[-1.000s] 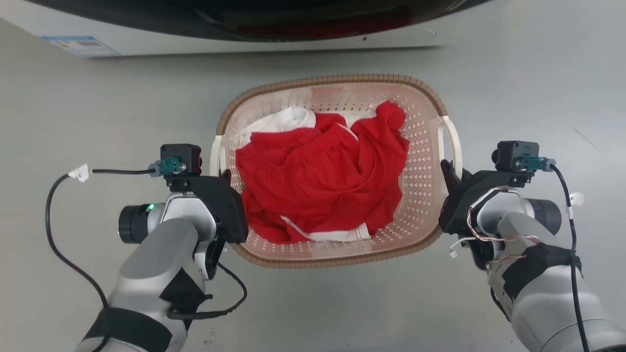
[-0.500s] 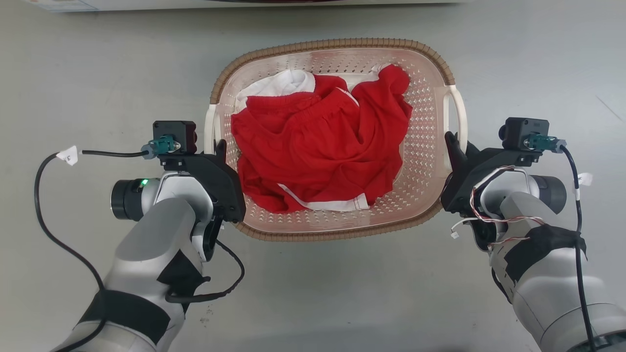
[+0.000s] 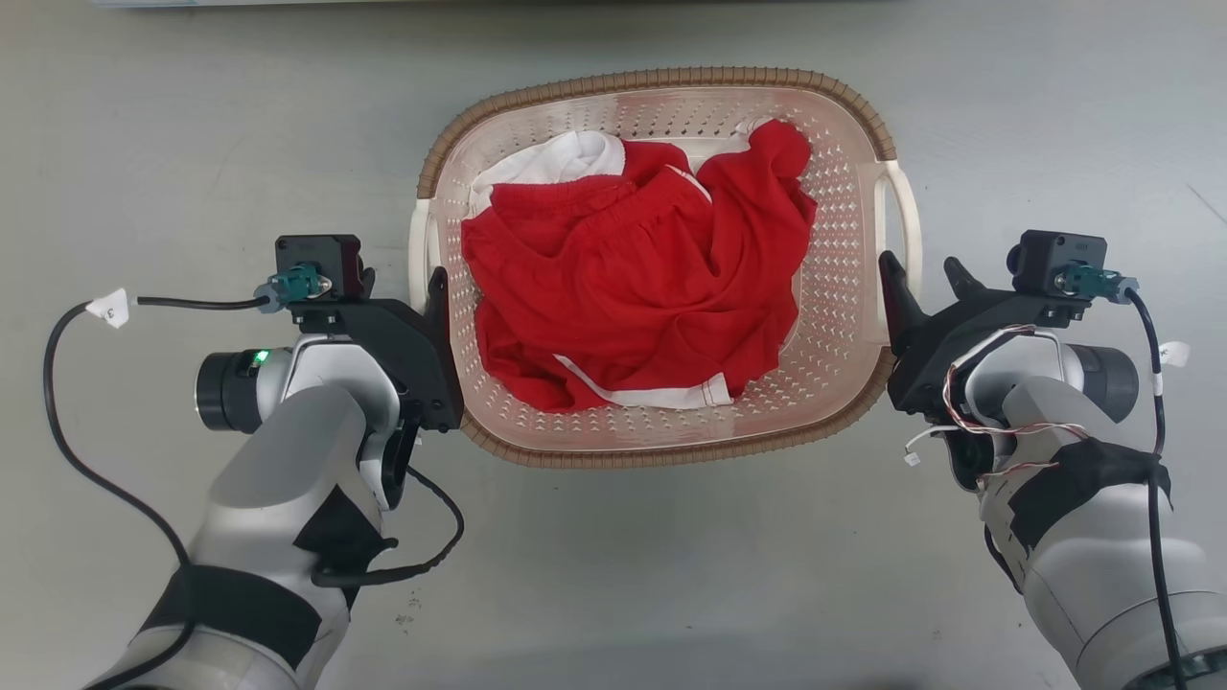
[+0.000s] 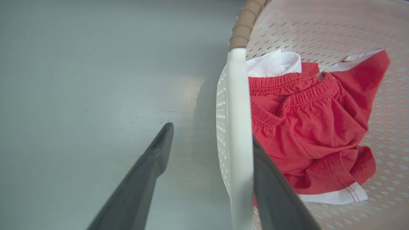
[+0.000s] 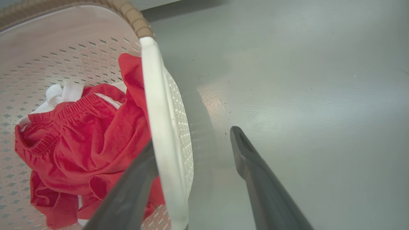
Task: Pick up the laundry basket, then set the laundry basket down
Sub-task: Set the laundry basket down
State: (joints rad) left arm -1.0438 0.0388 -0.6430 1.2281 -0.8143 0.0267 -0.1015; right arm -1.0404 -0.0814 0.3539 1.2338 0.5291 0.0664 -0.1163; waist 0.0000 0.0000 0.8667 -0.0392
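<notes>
one laundry basket (image 3: 661,77) is sitting on the grey floor (image 3: 192,144) at upper centre of the head view, holding one red garment (image 3: 642,287) and one white garment (image 3: 556,158). left gripper (image 3: 403,283) and right gripper (image 3: 920,266) are each gaping wide astride one of two white loop handles (image 3: 909,230), clamping nothing.

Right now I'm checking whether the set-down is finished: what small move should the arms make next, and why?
Probably draw both grippers straight back. The laundry basket seems to rest on the floor, and the left gripper and right gripper have opened since a second ago, each straddling a white handle.
</notes>
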